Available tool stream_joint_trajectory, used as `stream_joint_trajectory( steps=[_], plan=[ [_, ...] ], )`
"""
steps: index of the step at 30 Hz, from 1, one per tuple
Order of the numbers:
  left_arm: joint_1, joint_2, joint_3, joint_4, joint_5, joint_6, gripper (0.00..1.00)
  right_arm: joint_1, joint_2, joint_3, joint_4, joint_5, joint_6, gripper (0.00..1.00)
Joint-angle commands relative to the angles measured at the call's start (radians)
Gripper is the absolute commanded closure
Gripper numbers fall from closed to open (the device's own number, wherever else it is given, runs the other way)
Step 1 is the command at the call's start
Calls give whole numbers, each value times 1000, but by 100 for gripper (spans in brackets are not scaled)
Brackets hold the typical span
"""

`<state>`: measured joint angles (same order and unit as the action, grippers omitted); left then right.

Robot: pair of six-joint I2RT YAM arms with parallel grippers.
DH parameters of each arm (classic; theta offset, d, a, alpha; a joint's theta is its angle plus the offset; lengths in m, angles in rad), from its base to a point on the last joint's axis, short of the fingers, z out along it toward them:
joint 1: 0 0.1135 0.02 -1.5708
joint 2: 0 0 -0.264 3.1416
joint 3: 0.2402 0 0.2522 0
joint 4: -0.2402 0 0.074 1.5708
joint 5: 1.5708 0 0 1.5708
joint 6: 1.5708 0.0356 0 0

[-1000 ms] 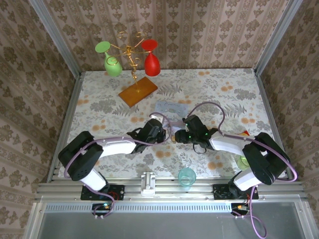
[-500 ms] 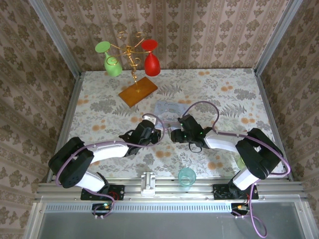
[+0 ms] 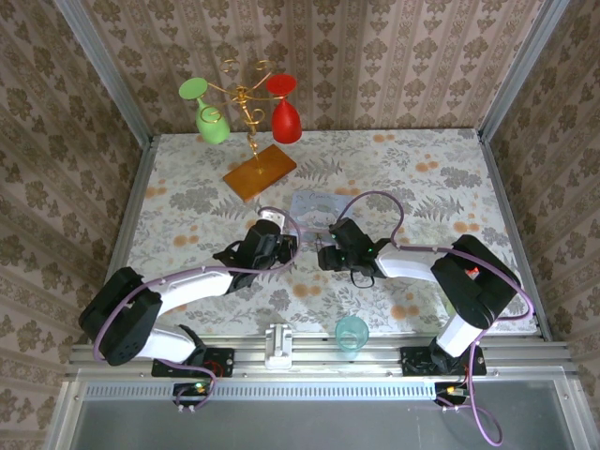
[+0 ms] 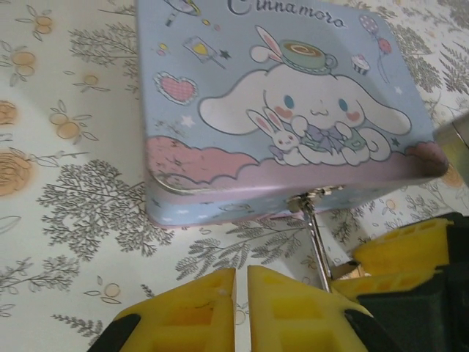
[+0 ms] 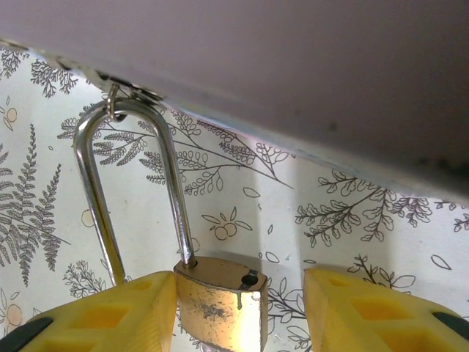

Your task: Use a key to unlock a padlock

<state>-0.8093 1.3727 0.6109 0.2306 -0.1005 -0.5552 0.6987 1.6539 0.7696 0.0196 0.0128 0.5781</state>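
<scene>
Floral desk (image 3: 441, 187) taken in whole from top view, with pastel tin box (image 3: 317, 202) lain at centre. Cinnamoroll lid art made legible by left wrist view. Left end effector (image 4: 242, 308) closed to thin slit, just before tin front. Right end effector (image 5: 234, 312) open; brass padlock (image 5: 220, 304) seated between fingers, touched by picture-left finger (image 5: 110, 315), gap left at other. Shackle (image 5: 132, 191) hooked through tin clasp (image 5: 113, 92), resolved by right wrist view.

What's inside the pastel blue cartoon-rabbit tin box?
Contents can't be seen: the pastel blue tin box has its lid down, covering whatever is inside. Visible outside only: a small brass padlock hooked through the metal front clasp.
</scene>
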Motion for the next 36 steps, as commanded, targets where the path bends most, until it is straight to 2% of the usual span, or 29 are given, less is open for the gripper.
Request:
stream_joint_trajectory(
  steps=[1,9,14,19,23,31,36],
  plan=[
    [9,-22,-5,0,16,18,88,6,15,-3,-9,31,9,52],
    [16,-14,-23,24,30,-3,88,7,45,-9,51,-23,7,59],
    [27,-18,-12,16,34,12,88,-15,47,-23,87,-78,10,72],
    [29,-19,27,-18,21,50,88,-50,23,-77,155,-120,51,77],
    [35,2,58,-21,24,79,88,-67,18,-98,190,-148,63,88],
    [78,100,246,-123,47,230,87,-83,-9,-134,233,-170,61,96],
    [81,253,432,-235,69,362,86,-90,-15,-152,258,-165,78,99]
  ],
)
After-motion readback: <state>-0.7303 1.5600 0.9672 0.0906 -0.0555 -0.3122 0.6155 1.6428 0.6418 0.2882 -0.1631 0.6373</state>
